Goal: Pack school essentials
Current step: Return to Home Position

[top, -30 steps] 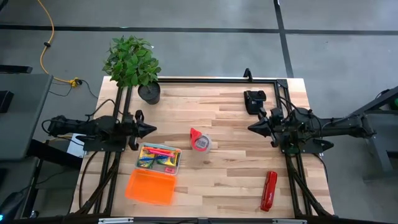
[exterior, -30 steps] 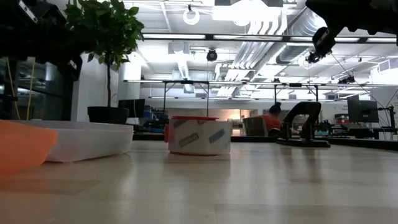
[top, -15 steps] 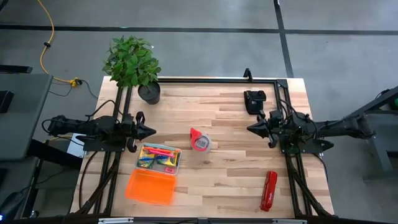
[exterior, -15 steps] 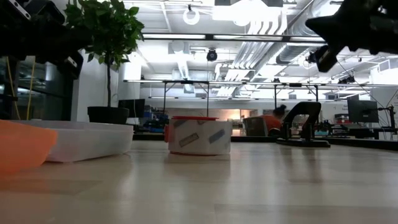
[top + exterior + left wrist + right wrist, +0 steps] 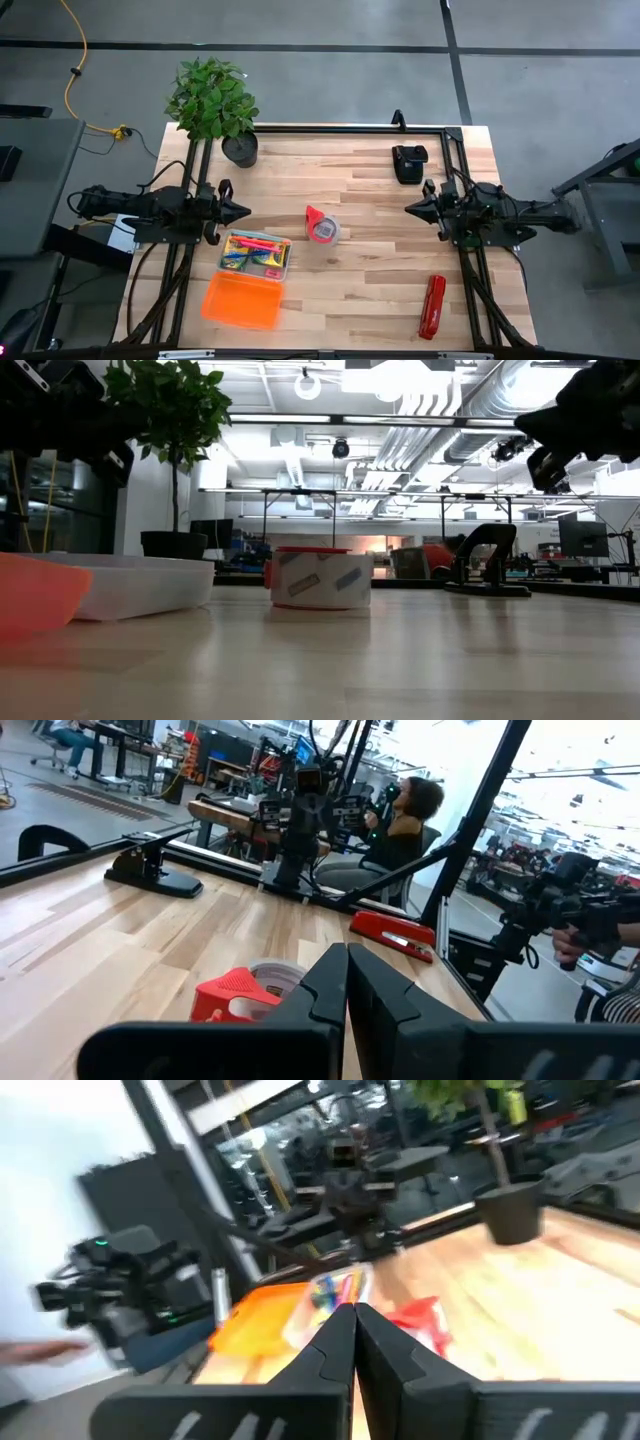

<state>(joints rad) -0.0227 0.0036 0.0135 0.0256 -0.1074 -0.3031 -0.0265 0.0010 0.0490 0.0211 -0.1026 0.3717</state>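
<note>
Left gripper (image 5: 243, 210): fingers pressed together, nothing held, hovering at the left side of the table (image 5: 380, 270), near the plant-side end of the clear box (image 5: 287, 270). Right gripper (image 5: 409, 209): also closed and empty, at the right side, near the black desk tool (image 5: 408, 163). The wrist views confirm both closures.

High view shows the school essentials (image 5: 250, 258) lying in the box, with the orange lid (image 5: 241, 300) against its near side. Low view gives only the box wall, contents hidden.

Tape roll (image 5: 322, 226) mid-table, red stapler (image 5: 432, 306) near the right corner. Only the left wrist view catches a seated person (image 5: 400, 815).
</note>
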